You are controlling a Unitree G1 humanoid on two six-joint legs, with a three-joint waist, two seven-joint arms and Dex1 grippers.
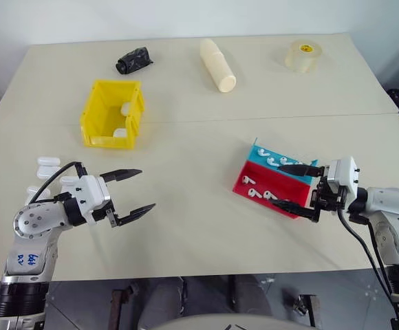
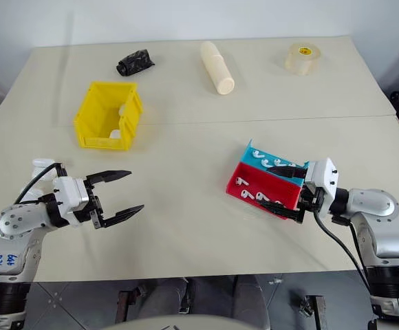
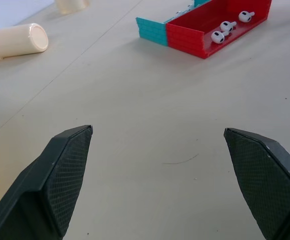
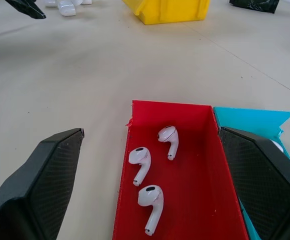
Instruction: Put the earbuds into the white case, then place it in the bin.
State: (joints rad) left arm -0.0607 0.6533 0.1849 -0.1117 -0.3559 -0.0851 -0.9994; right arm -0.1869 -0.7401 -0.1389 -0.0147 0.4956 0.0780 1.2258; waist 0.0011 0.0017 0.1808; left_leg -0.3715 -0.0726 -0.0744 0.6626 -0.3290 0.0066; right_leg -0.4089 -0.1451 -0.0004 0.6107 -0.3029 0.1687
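Observation:
Several white earbuds lie in a shallow red-and-blue tray at the right of the table; three of them are in its red half. My right gripper is open, low over the tray's right end, with nothing between its fingers. A few white cases lie at the table's left edge, just behind my left arm. The left gripper is open and empty above bare tabletop, pointing toward the tray. Farther back on the left stands the yellow bin, with two white cases inside it.
A long cream cylinder, a roll of clear tape and a crumpled black object lie along the far side of the table. A seam runs across the tabletop behind the tray.

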